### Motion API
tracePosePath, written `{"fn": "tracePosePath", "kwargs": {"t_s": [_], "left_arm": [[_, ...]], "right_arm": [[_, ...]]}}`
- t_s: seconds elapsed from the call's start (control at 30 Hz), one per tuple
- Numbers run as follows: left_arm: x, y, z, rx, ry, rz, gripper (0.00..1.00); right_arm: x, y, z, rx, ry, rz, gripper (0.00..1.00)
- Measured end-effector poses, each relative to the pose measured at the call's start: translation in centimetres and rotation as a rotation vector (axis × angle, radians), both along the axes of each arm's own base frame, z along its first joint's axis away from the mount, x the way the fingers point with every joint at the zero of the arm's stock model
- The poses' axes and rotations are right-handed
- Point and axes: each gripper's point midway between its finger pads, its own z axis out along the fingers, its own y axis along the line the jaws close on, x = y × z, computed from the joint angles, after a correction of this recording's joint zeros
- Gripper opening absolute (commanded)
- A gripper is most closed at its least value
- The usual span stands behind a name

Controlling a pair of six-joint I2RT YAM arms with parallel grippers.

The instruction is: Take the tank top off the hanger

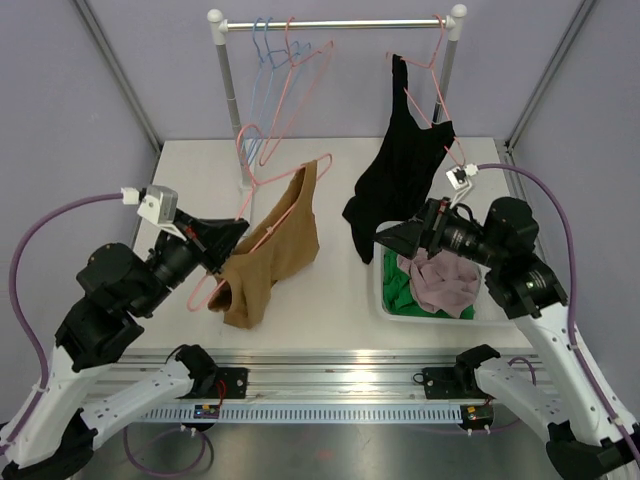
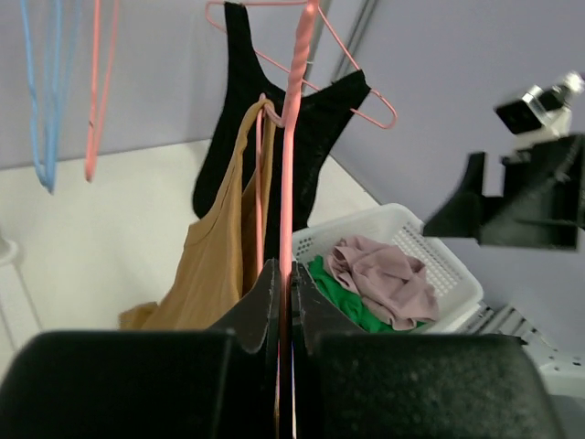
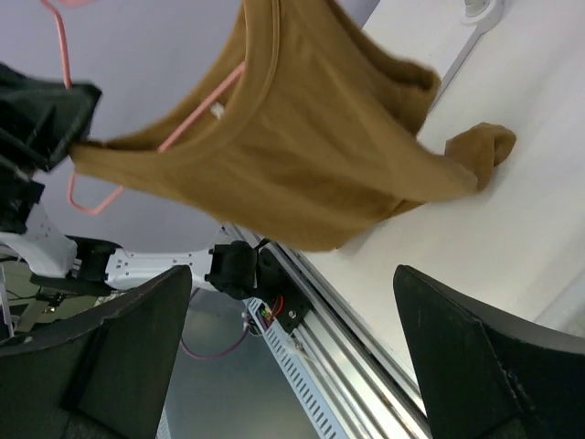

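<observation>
A tan tank top (image 1: 275, 255) hangs from a pink wire hanger (image 1: 262, 182), tilted high over the table with its lower end hanging free. My left gripper (image 1: 228, 238) is shut on the hanger's wire (image 2: 291, 137), and the tank top (image 2: 215, 256) drapes just beyond the jaws. My right gripper (image 1: 398, 243) stands open to the right of the garment, apart from it. In the right wrist view the tank top (image 3: 302, 155) and the hanger (image 3: 192, 123) fill the upper frame, and nothing lies in the right gripper (image 3: 292, 274).
A white clothes rack (image 1: 335, 22) at the back carries blue and pink empty hangers (image 1: 275, 60) and a black top (image 1: 400, 170) on its own hanger. A white basket (image 1: 385, 300) holding green and mauve clothes sits under my right arm.
</observation>
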Motion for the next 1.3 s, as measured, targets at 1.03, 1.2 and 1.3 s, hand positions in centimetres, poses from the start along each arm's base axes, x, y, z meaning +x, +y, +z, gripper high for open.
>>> {"fn": "tracePosePath", "kwargs": {"t_s": [1.03,1.2,1.3], "left_arm": [[-4.0,-0.6,-11.2,-0.240,0.289,-0.117,0.00],[-4.3,-0.2,-11.5,-0.235,0.292,-0.109,0.00],[-4.3,0.0,-12.1,-0.211,0.303,-0.097,0.00]], "right_arm": [[9.2,11.6,-9.5,-0.421,-0.076,-0.121,0.16],[10.4,10.6,-10.2,-0.471,-0.083,-0.197,0.00],[11.2,9.5,-10.7,-0.521,-0.091,-0.261,0.00]]}}
